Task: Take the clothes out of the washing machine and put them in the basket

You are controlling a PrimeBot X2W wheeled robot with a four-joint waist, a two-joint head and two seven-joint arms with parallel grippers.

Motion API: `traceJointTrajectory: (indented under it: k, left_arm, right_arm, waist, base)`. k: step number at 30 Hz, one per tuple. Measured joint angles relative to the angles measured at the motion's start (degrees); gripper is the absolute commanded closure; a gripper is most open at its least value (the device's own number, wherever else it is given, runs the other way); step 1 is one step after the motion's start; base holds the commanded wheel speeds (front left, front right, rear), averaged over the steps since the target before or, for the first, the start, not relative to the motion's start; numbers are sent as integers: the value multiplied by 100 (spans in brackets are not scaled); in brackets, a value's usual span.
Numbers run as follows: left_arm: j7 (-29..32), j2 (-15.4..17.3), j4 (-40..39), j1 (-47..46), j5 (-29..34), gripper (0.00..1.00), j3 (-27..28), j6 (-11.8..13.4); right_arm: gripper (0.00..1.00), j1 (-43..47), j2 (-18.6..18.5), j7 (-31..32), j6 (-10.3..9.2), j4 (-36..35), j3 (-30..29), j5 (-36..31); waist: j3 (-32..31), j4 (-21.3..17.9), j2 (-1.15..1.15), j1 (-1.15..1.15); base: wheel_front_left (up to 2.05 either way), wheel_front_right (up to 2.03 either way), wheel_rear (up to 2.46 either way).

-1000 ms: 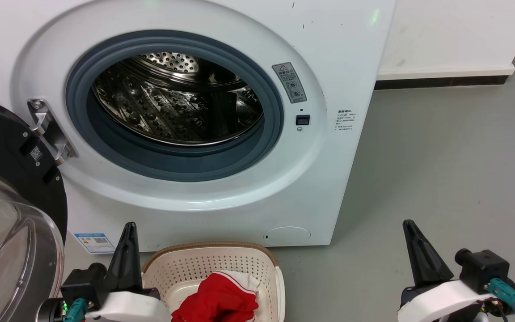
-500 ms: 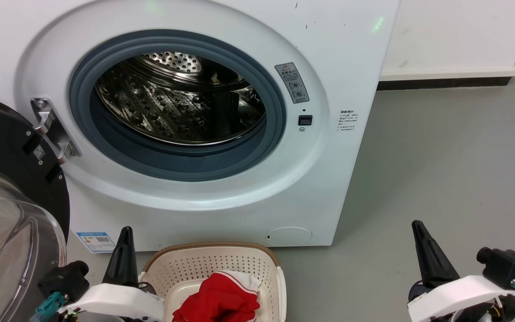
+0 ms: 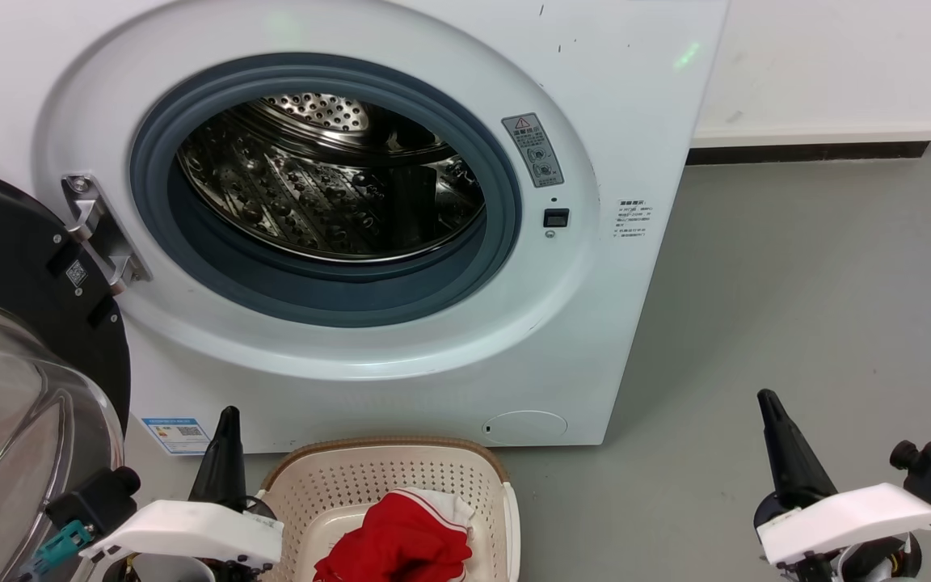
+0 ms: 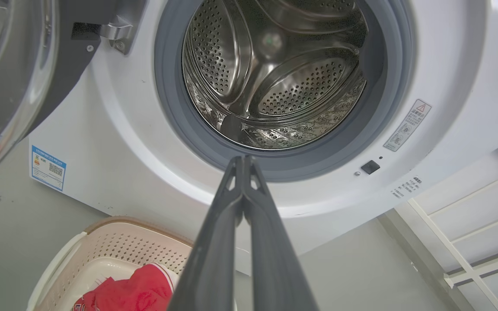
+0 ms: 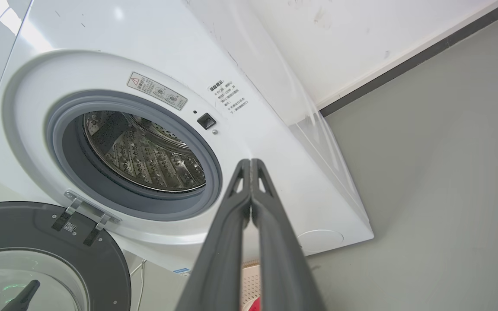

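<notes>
The washing machine (image 3: pixel 643 97) stands on the grey floor (image 3: pixel 797 283) with its black-framed door (image 3: pixel 21 267) swung open to the left. The door's glass bowl is cut off by the head view's left edge. Through the porthole the drum (image 3: pixel 328 202) shows perforated steel, and the grey seal hides its lowest front part. The print on a blue label (image 3: pixel 177 431) at the front panel's lower left corner is too small to read.

The basket (image 3: pixel 385 477) sits on the floor just before the machine's bottom edge. Its near end is cut off by the picture. The clothes (image 3: pixel 401 541) lie heaped in that near end, red with a white band, their lower part out of frame.

The left gripper (image 3: pixel 229 414) hangs just beside the basket's left rim, its white wrist covering that corner. Its fingers (image 4: pixel 231 203) are pressed together on nothing. The right gripper (image 3: pixel 766 396) hangs over bare floor well apart from the basket, its fingers (image 5: pixel 236 203) likewise together, holding nothing.
</notes>
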Motion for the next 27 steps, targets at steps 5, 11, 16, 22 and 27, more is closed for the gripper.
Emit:
traceJointTrajectory:
  k: [5,11,16,22,27]
  left_arm:
    - [78,-10,53,-24,-408,100,46,-69]
    - [177,-31,113,-67,-870,100,92,-138]
    - [271,-40,163,-135,-1229,100,143,-192]
    - [356,-62,222,-155,-1635,100,203,-247]
    - [430,-88,274,-196,-1959,100,243,-298]
  right_arm:
    - [100,-55,-9,52,0,42,-33,430]
    - [100,-102,-20,107,0,94,-79,925]
    - [100,-134,-27,163,0,133,-115,1306]
    - [100,-181,-33,231,0,176,-163,1729]
    - [100,-198,-36,286,0,211,-197,2071]
  waist:
    - [-2,13,0,0]
    - [-4,29,0,0]
    - [-6,42,0,0]
    - [-9,58,0,0]
    - [-11,71,0,0]
  base:
    - [0,0,0]
    - [0,0,0]
    - [0,0,0]
    - [0,0,0]
    - [0,0,0]
